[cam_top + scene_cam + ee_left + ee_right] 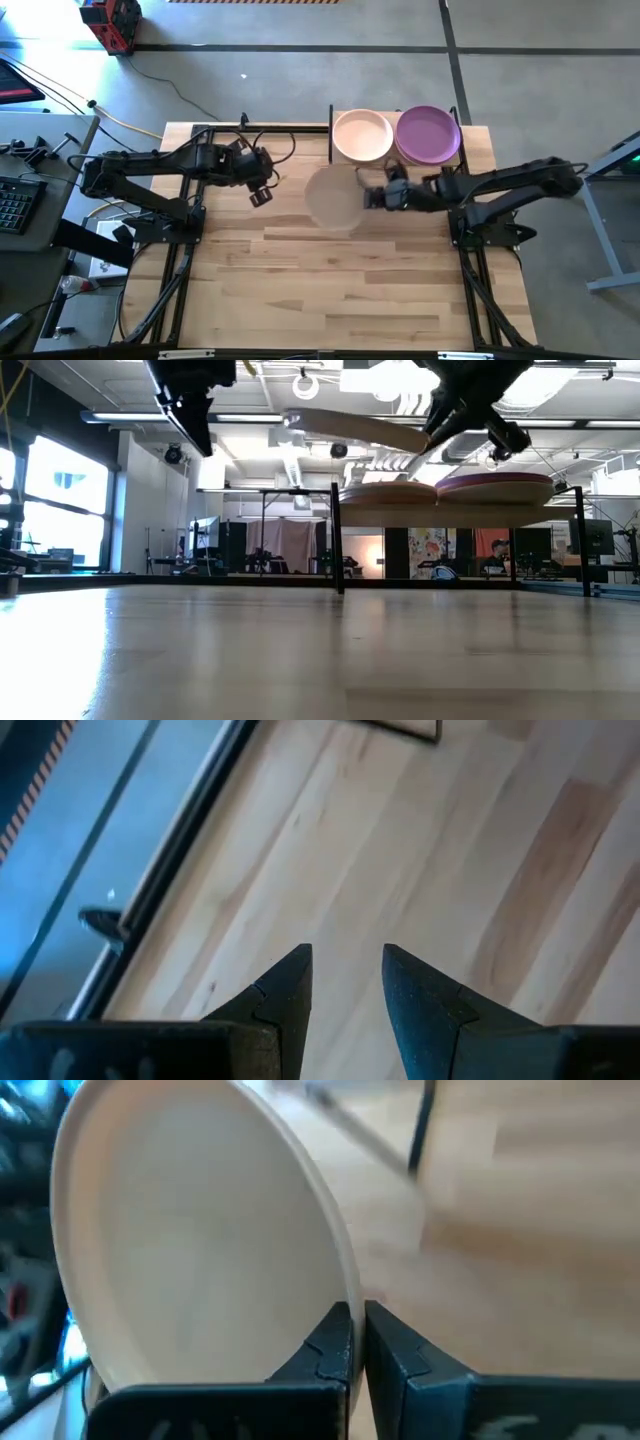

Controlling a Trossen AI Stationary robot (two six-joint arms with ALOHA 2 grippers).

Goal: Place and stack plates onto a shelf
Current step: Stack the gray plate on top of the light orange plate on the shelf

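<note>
High view, shelf (465, 135) holding peach plate (362, 136) and purple plate (428, 134) (side by side), right hand (371, 197) gripping cream plate (333, 198), left hand (262, 196) open.

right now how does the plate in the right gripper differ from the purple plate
The held plate is cream-white; the purple plate is purple. The held plate is up in the air, pinched at its rim by the right gripper; the purple plate rests on the shelf. In the low view the held plate tilts; the purple plate lies flat. Both are round, shallow, alike in size.

Grey floor (300, 70), bright window (60, 500), ceiling lights (385, 380)
</note>
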